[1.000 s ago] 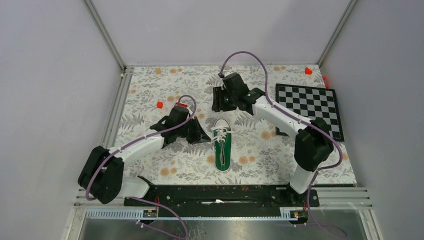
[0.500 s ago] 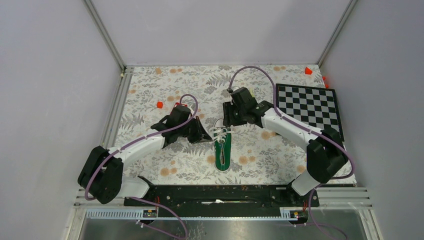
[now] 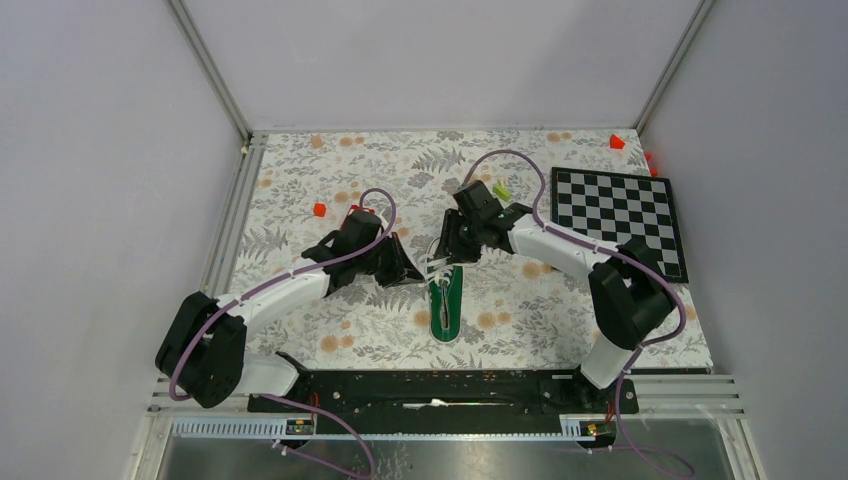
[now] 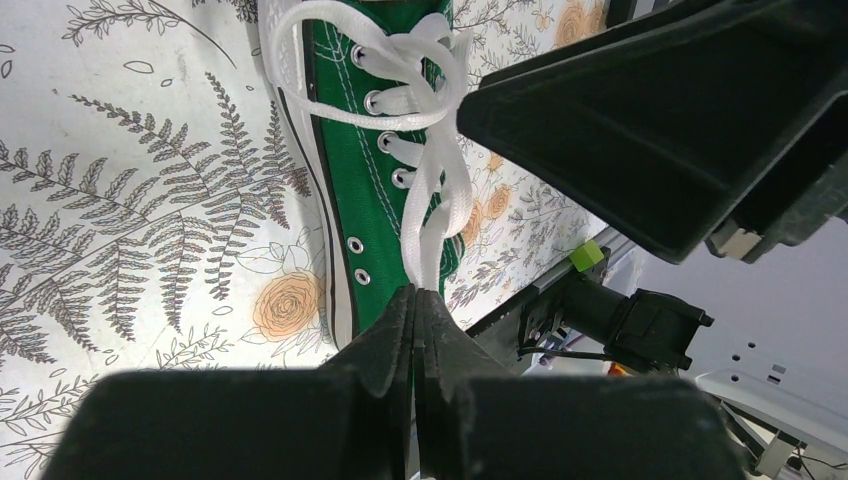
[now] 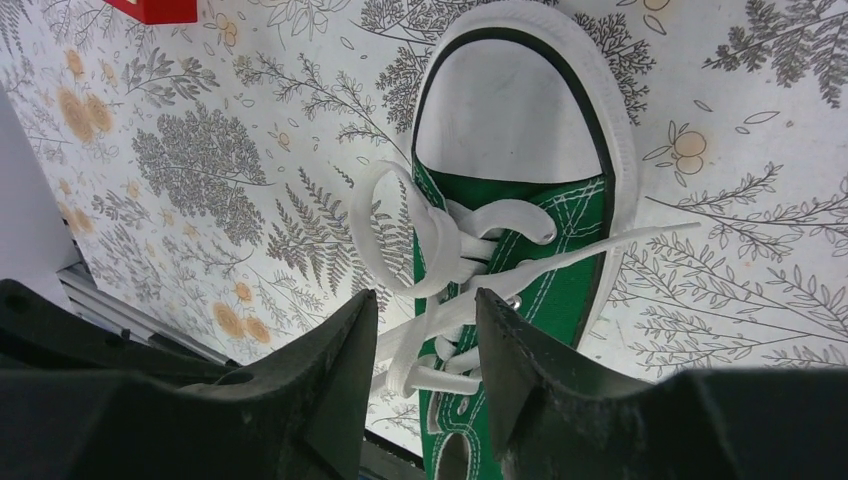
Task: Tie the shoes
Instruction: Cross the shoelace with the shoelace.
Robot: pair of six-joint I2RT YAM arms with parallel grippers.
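**Right arm drops in on the laces**

The shoe (image 3: 445, 305) lies mid-mat (image 3: 300, 170), heel toward the arm bases and toe pointing away, right where it was a second ago. Its laces are threaded but there is no bow yet.

Just left of the lacing, the left gripper (image 4: 415, 295) has not budged. Its jaws are pressed together on one white lace (image 4: 432, 215), which it holds taut up and off the eyelets.

The move is all on the other side. The right gripper (image 5: 425, 310) was hanging well beyond the toe a second ago. It has swung back and down, and now sits over the toe end of the lacing, close to the left one. Its jaws stand apart with a loose strand (image 5: 560, 255) running into the gap between them, and they look to be narrowing. As far as I can see they have not pinched it.

To me that means both ends are nearly in hand, so the crossing can start once the right closes. The risk I see is snagging the loop beside the strand.

Further off, the board (image 3: 620, 205) sits untouched at far right.
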